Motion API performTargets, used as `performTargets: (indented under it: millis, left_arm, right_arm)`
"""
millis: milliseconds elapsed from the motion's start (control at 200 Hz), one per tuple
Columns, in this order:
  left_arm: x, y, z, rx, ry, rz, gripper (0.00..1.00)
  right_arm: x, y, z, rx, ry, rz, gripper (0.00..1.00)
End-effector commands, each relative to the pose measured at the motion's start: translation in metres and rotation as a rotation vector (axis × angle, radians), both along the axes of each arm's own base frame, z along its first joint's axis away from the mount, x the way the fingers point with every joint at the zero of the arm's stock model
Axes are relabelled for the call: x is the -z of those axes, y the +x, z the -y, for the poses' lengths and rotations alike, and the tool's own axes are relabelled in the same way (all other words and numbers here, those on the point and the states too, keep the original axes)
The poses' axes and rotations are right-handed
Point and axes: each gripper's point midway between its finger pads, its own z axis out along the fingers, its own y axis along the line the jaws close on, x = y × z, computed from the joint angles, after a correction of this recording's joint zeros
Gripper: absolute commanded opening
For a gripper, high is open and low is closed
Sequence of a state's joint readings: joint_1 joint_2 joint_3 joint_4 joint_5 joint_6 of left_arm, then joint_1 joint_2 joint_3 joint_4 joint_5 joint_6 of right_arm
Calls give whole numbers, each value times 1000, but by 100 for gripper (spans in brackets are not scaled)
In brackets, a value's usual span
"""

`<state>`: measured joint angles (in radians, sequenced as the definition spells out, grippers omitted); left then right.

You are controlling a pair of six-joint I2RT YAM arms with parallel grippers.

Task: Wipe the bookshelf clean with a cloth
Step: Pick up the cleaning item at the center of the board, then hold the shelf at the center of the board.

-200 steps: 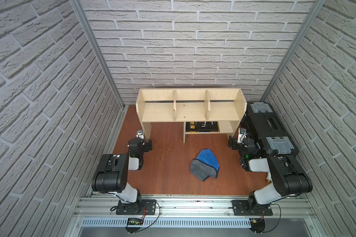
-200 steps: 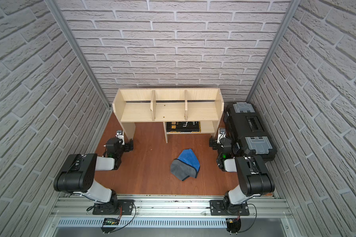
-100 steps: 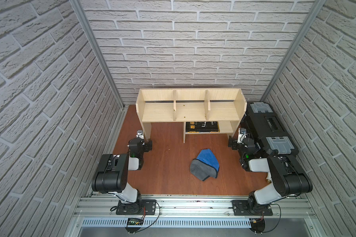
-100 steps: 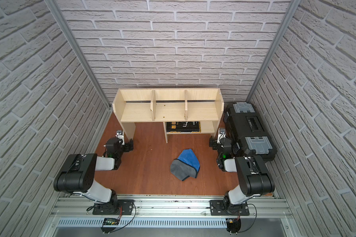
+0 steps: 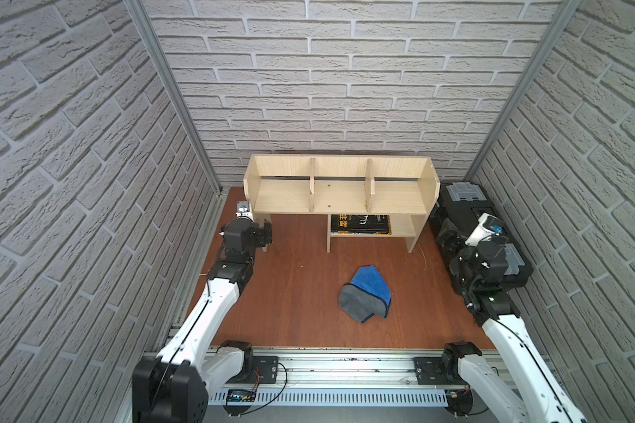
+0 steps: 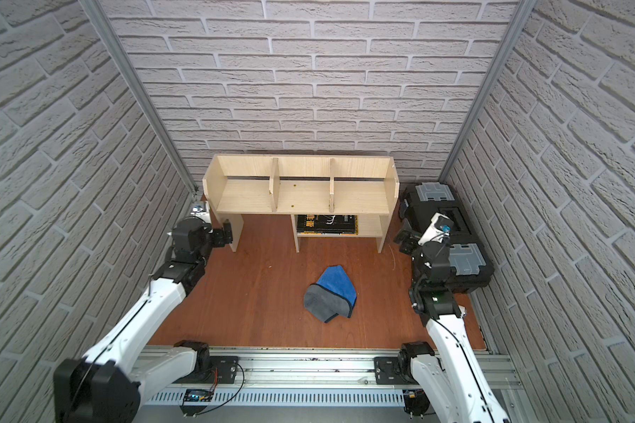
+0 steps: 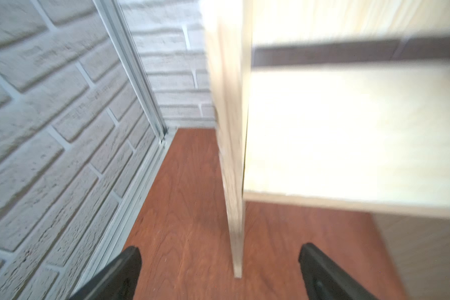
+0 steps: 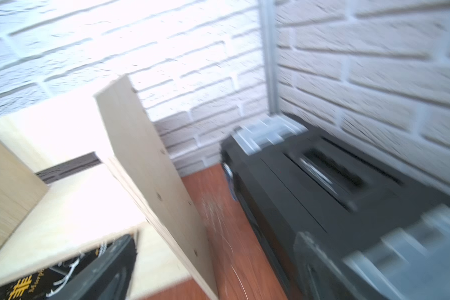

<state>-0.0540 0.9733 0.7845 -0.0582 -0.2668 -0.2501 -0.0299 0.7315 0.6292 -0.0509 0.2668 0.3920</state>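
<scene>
On the left, the left gripper (image 5: 267,234) hovers just beside the left side panel of the bookshelf (image 5: 340,199). Its jaws are spread wide and hold nothing. In the left wrist view the panel's edge shows between the two black fingers (image 7: 122,272), farther off. Compared with a moment ago, this arm's elbow rides much higher and nearer the camera. The wrist view is smeared, so we judge the arm is just setting off.

In the middle, the pale plywood bookshelf stands against the back brick wall slightly farther back than it was. Its top board is bare, and a black book with gold lettering (image 5: 360,224) lies on its small lower shelf. In front of it, well apart from both grippers, the cloth (image 5: 365,298) lies crumpled on the red-brown tabletop (image 5: 290,293). It lies blue side up with a grey flap folded over, and it has not shifted.

On the right, the right gripper (image 6: 404,240) is likewise raised, between the bookshelf's right panel and the black toolbox (image 6: 433,205). Its jaws also look wide and empty, and its view is blurred too.

We read this as the very start of the task. Nothing is wiped, the cloth is not picked up, and a reach down to it comes next.
</scene>
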Motion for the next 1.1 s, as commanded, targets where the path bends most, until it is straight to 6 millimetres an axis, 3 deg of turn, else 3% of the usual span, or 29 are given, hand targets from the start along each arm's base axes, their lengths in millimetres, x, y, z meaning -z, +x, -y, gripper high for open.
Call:
performTargets:
  millis: [0,110,135,165,195,355,425,475,575,690,855,930,995,1095]
  left_arm:
    - [67,-54,16,-14,-223,-257,98]
    - [66,-84,23,-8,-253,-249,98]
    - [57,-91,25,0,-258,-218,98]
    - [51,-94,25,0,-265,-200,98]
    - [45,-96,26,4,-274,-186,98]
    - [0,-84,38,56,-331,-132,99]
    - [-22,-73,42,70,-342,-130,98]
    - [-40,-69,43,75,-339,-116,98]
    - [-67,-61,47,102,-329,-89,98]
    - [-82,-58,46,100,-326,-76,98]
    - [-110,-56,18,19,-299,-46,98]
    - [-107,-40,12,31,-323,-90,98]
    - [-101,-25,4,32,-350,-129,98]
    - [-100,-3,-3,37,-306,-102,98]
  right_arm:
    - [104,-37,-24,-56,157,-472,89]
    - [108,-56,-68,-186,40,-646,89]
    - [107,-59,-81,-219,19,-659,89]
    - [107,-62,-98,-262,7,-667,98]
    - [108,-64,-116,-302,9,-670,100]
    - [111,-63,-190,-431,36,-526,100]
    - [118,-56,-224,-552,173,-451,100]
    - [130,-55,-246,-616,176,-521,99]
    - [166,-59,-277,-665,2,-743,88]
    - [211,-70,-289,-651,-44,-867,88]
    - [236,-94,-292,-637,-117,-919,88]
    - [249,-101,-289,-629,-150,-950,86]
    - [260,-103,-284,-610,-153,-968,71]
    - [267,-102,-288,-628,-135,-944,25]
